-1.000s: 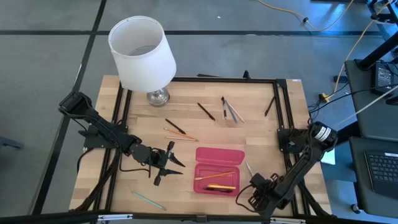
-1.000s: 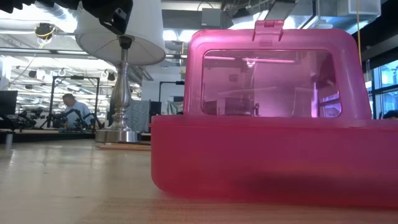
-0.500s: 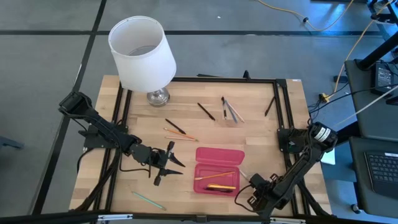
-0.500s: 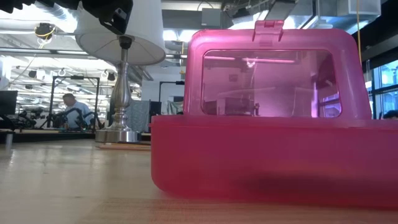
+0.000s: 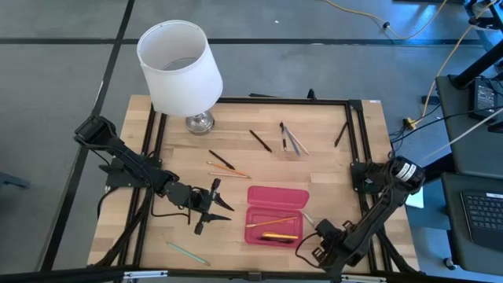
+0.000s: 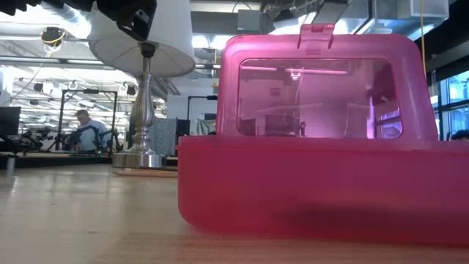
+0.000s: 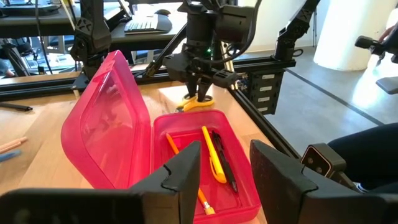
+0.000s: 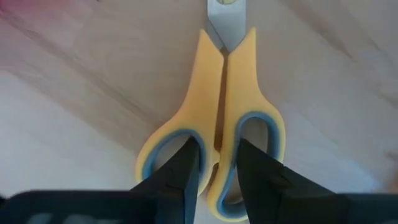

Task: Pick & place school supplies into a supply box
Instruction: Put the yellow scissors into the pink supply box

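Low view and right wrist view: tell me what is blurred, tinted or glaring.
Low view: the red-pink plastic pencil case fills the centre and right of the frame, soft at this closeness; its clear lid tints the room pink. Right wrist view: the yellow-handled scissors are sharp, the right gripper fingers blurred; pale glare washes the wooden table.

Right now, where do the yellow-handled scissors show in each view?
High view: mostly hidden under the right gripper, right of the pink pencil case.
Low view: not visible; the case fills its centre and right.
Left wrist view: scissors beyond the case's far end.
Right wrist view: fills the centre, fingers closing on the handles.
Shared landmark: the pink pencil case.
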Tool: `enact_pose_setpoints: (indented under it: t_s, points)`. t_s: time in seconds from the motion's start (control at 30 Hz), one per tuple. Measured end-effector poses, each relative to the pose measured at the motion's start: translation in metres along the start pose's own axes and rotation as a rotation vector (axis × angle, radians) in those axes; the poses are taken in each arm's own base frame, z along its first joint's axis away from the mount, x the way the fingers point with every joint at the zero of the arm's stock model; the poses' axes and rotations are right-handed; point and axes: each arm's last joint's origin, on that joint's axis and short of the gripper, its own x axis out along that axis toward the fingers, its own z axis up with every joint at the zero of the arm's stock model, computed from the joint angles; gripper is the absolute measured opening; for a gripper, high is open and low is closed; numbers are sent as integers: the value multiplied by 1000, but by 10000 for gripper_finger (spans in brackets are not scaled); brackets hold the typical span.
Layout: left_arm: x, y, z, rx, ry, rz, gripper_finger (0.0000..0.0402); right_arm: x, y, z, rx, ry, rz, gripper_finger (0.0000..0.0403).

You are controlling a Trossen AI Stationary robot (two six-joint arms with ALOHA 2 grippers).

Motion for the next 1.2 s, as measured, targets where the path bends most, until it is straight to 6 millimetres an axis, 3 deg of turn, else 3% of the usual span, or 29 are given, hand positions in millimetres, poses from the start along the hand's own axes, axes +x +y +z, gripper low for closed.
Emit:
enact_pose_setpoints:
  t_s: [0.37,0.67,0.9,1.2]
  points:
    - [0,0,0,0,0,0,128,-9,-10,-5,3,88,-171,99]
    - [0,0,0,0,0,0,128,-16,-12,-22,-90,136,-170,99]
    - [0,0,0,0,0,0,127,-50,5,-38,-191,176,-47,99]
    - [0,0,0,0,0,0,128,-93,21,-40,-291,-12,115,99]
